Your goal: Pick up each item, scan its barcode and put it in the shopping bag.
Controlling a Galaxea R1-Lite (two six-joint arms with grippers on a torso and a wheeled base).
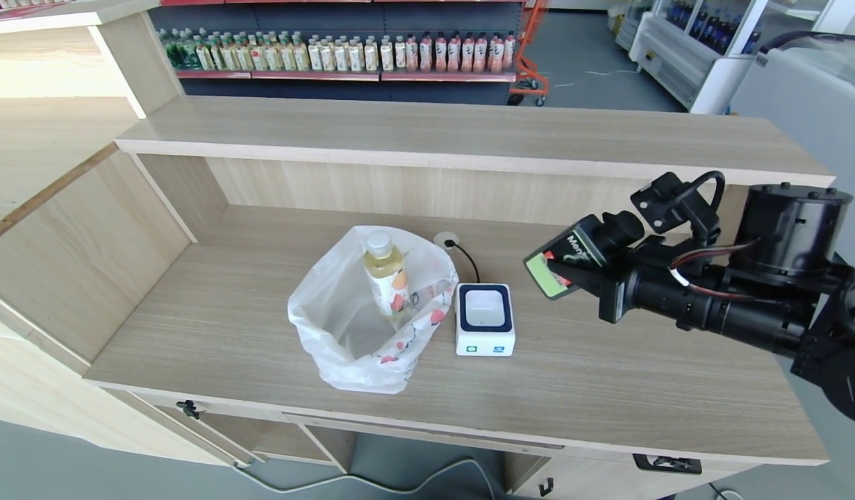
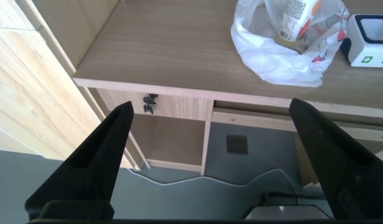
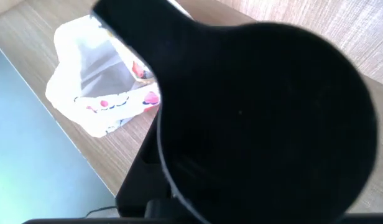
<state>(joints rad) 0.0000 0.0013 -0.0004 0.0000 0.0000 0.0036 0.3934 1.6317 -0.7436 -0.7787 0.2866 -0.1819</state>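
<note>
My head camera looks down over the counter (image 1: 608, 396). Left wrist camera sits high, shopping bag (image 2: 266, 59) far beyond the left claw (image 2: 211, 109); right's, tight behind its can (image 3: 266, 112), shares the bag.

The right arm (image 1: 712, 298) comes in from the right side and lies almost level above the right part of the counter (image 1: 608, 389), pointing toward its middle. Behind the forearm sits a thick round joint (image 1: 792, 226). The right gripper (image 1: 573, 264) is closed around a dark round item (image 1: 546, 276) and holds it in the air, well above the surface.

The left gripper (image 2: 210, 109) hangs high in front of the counter's front edge, near its left front corner. Its two dark fingers (image 2: 98, 162) are spread wide, with nothing between them.
</note>
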